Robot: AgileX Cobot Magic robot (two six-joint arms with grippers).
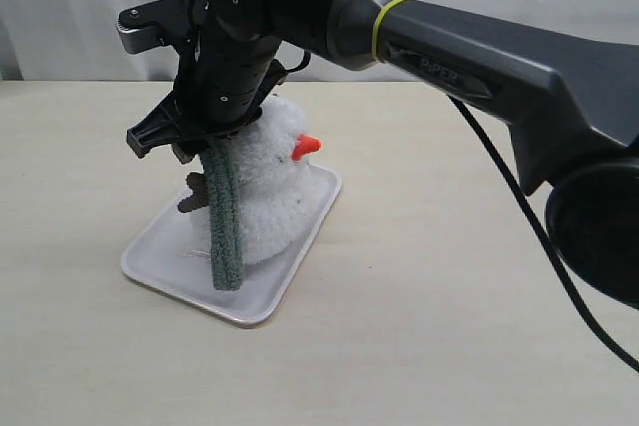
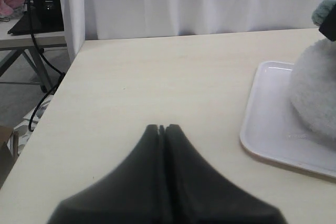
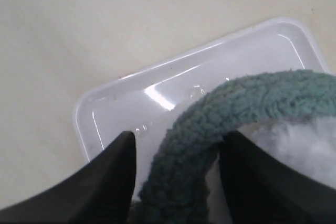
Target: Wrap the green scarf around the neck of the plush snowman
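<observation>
The plush snowman point(image 1: 272, 187), white with an orange nose point(image 1: 306, 146), stands upright on a white tray point(image 1: 262, 308). The green scarf point(image 1: 225, 231) hangs down its left side from the neck to the tray. My right gripper point(image 3: 178, 137) is at the snowman's neck, jaws open. The scarf point(image 3: 252, 95) runs between the fingers, against one of them and with a gap to the other. White plush point(image 3: 302, 148) shows under the scarf. My left gripper point(image 2: 161, 128) is shut and empty over bare table, beside the tray point(image 2: 262, 129) and apart from the snowman point(image 2: 315, 87).
The right arm point(image 1: 479, 67) reaches across the exterior view from the right, with a black cable point(image 1: 519, 216) hanging from it. In the left wrist view the table edge point(image 2: 63, 85) lies nearby, with cables and another desk beyond. White curtain backs the table.
</observation>
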